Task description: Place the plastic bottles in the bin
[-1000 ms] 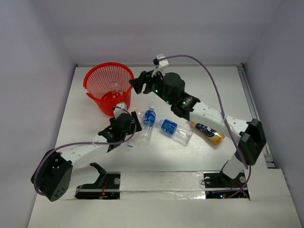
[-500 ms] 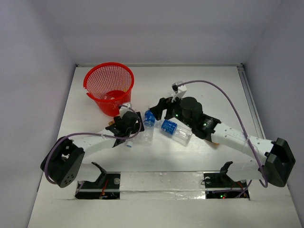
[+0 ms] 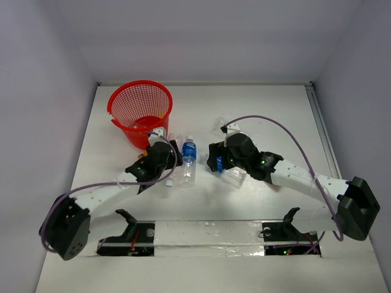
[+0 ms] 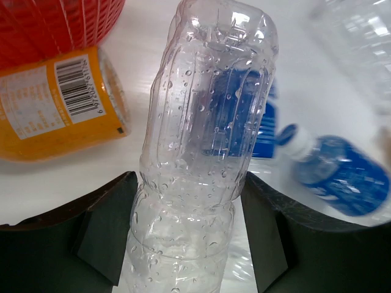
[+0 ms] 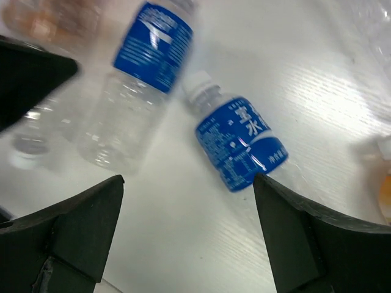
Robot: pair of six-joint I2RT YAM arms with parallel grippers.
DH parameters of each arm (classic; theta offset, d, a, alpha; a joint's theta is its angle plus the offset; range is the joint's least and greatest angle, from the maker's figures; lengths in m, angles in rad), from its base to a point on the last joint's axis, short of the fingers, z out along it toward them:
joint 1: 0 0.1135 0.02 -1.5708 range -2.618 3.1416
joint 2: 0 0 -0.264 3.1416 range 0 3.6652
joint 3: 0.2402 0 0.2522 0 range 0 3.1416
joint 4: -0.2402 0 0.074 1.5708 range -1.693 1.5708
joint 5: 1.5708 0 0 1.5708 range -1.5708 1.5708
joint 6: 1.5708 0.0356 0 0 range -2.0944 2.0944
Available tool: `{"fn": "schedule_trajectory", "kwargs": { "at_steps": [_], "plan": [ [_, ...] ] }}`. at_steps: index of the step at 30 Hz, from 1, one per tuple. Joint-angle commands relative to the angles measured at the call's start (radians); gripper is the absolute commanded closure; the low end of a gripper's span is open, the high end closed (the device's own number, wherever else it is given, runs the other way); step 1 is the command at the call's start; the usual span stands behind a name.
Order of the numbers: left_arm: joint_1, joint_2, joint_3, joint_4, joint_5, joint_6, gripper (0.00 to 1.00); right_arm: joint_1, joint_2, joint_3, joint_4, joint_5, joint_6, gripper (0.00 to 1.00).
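The red mesh bin [image 3: 139, 110] stands at the back left. Just in front of it, my left gripper [image 3: 166, 161] [image 4: 190, 186] has both fingers pressed against the sides of a plain clear bottle [image 4: 204, 122] lying on the table. An orange bottle [image 4: 58, 104] lies beside it, against the bin [image 4: 55, 24]. One blue-labelled bottle [image 3: 189, 160] [image 5: 143, 67] lies at the centre. A second blue-labelled bottle [image 5: 241, 143] [image 3: 225, 168] lies just ahead of my right gripper [image 3: 215, 160] [image 5: 189, 241], which hangs open over the table with nothing between its fingers.
White walls close in the table on three sides. Both arms reach toward the middle, their grippers a bottle's length apart. Something orange [image 5: 385, 195] shows at the right edge of the right wrist view. The arm bases [image 3: 201, 235] sit at the near edge.
My right arm swung from beside the bin down to the middle bottles and opened wider. My left gripper stayed around the clear bottle and narrowed onto it.
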Motion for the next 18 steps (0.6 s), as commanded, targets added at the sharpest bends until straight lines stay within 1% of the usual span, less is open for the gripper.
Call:
{"fn": "schedule_trajectory", "kwargs": {
  "at_steps": [1,4,7,10,11,13,15,18],
  "plan": [
    [-0.002,-0.154,0.011,-0.018,0.039,-0.002,0.49,-0.009,0.045,0.011,-0.079,0.002,-0.045,0.07],
    [-0.002,-0.243,0.029,-0.05,0.058,-0.007,0.5,-0.028,0.094,0.034,-0.103,-0.01,-0.064,0.07],
    [-0.002,-0.294,0.077,-0.084,0.076,-0.004,0.5,-0.028,0.132,0.064,-0.117,-0.016,-0.078,0.07],
    [-0.002,-0.334,0.14,-0.116,0.107,0.005,0.49,-0.065,0.179,0.095,-0.123,-0.03,-0.093,0.06],
    [-0.002,-0.341,0.182,-0.118,0.107,0.01,0.49,-0.089,0.209,0.106,-0.135,-0.028,-0.101,0.06],
    [-0.002,-0.345,0.232,-0.119,0.11,0.037,0.49,-0.103,0.24,0.13,-0.155,-0.018,-0.11,0.05],
    [-0.002,-0.332,0.325,-0.118,0.114,0.057,0.48,-0.103,0.278,0.155,-0.174,-0.03,-0.141,0.05],
    [-0.002,-0.271,0.475,-0.127,0.102,0.107,0.47,-0.103,0.32,0.169,-0.198,-0.065,-0.17,0.05]
  ]
}}
